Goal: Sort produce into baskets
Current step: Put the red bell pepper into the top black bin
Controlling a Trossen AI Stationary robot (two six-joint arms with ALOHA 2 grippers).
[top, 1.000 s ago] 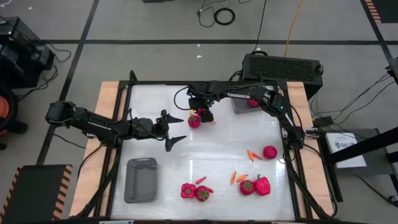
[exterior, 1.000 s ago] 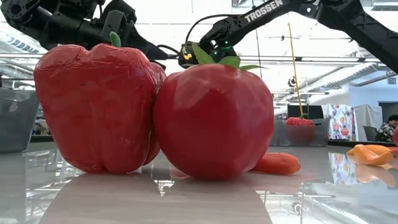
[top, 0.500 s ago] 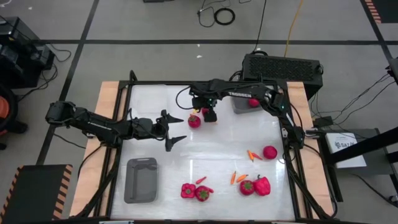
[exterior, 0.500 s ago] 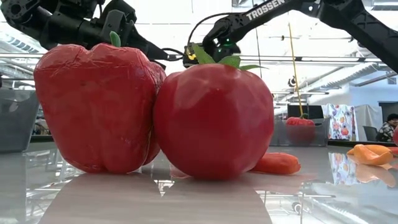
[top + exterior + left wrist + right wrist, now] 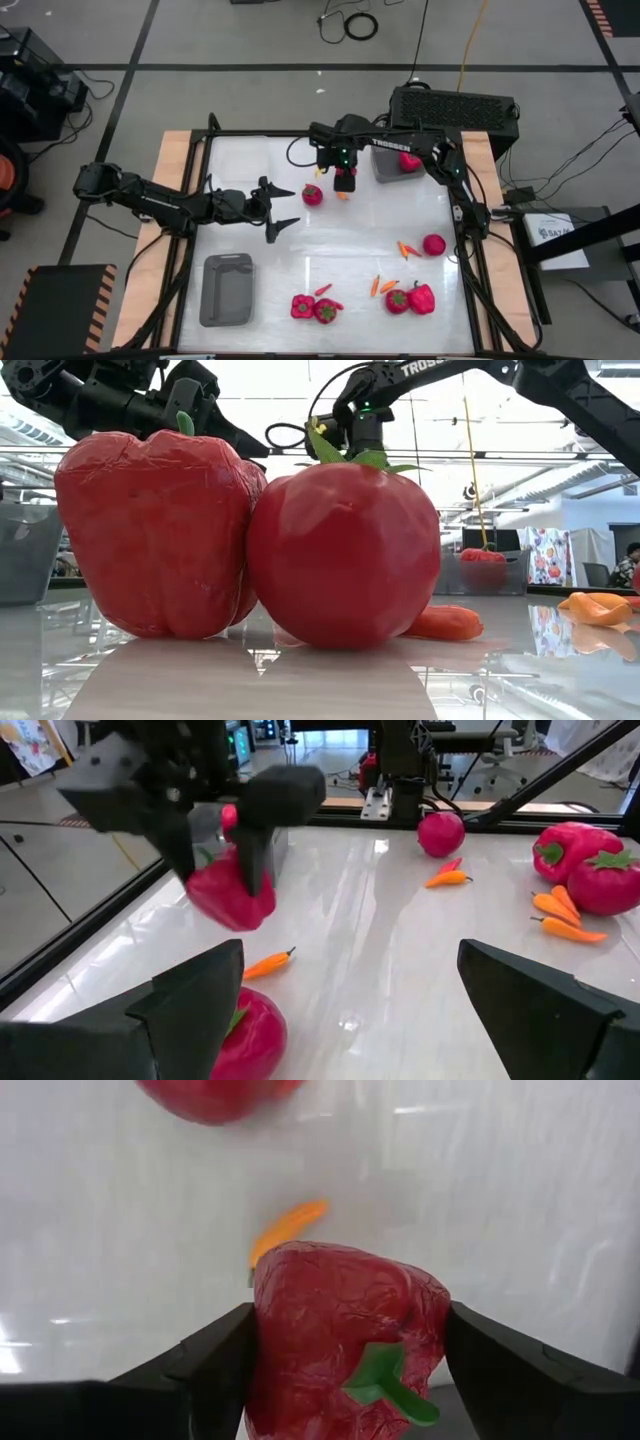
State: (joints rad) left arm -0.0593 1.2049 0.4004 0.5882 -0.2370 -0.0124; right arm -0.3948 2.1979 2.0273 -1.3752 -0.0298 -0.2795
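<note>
Right wrist view | right tool (image 5: pixel 345 1355) clamped on red bell pepper (image 5: pixel 345 1335) | pepper between fingers

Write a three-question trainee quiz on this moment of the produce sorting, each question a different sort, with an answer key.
1. True or false: the right gripper is shut on a red bell pepper.
2. Multiple choice: the left gripper is
A. holding a chilli
B. open and holding nothing
C. inside the grey basket
3. Fill in: in the right wrist view, the small piece lying on the table beyond the held pepper is an ______ chilli.

Key
1. True; the pepper sits clamped between both dark fingers.
2. B; its fingers are spread above the table, near a round red fruit.
3. Orange.
</note>
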